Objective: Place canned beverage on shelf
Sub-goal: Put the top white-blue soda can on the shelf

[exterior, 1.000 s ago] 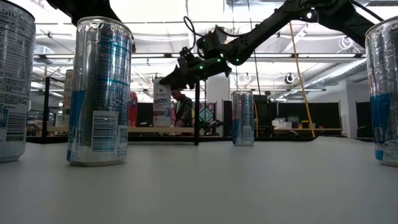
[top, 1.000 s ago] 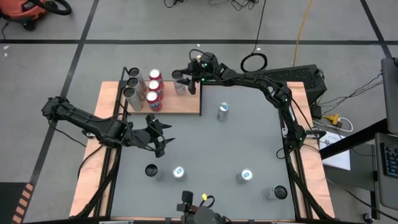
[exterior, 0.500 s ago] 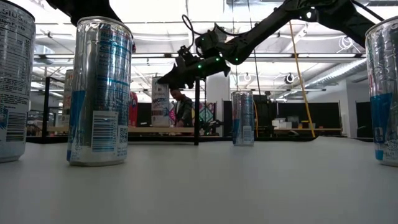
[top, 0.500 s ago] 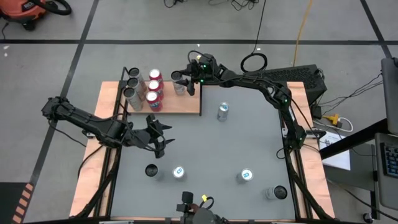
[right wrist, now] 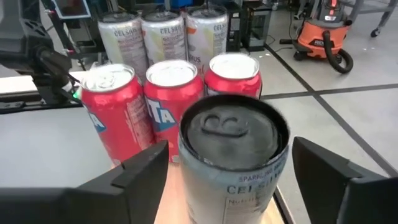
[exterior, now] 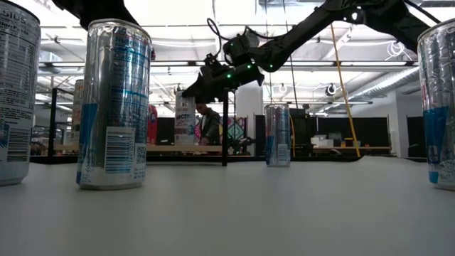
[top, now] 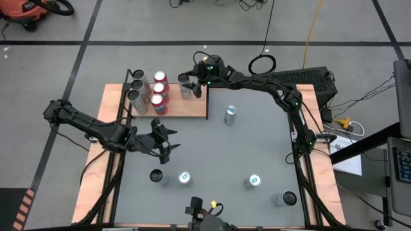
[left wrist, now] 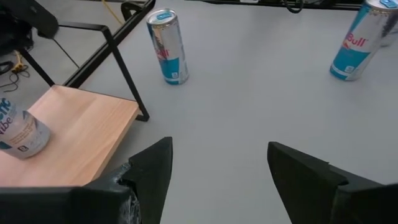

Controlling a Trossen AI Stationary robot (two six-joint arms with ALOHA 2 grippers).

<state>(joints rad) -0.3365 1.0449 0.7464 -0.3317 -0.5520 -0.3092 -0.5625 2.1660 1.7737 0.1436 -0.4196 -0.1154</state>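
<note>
Grey table (top: pixel 212 151) lies mostly bare; right gripper (top: pixel 186 84) straddles a can (right wrist: pixel 233 155) near the shelf (top: pixel 186 107) edge, fingers apart; left gripper (top: pixel 164 140) open.

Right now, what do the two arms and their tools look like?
Both arms are dark, nearly black, built of slim jointed links. The right arm carries small green lights near its wrist and a thin black cable looping above it. The right tool and the left tool each end in two broad, flat, matte black fingers with angular, wedge-shaped tips. No markings are legible.
</note>
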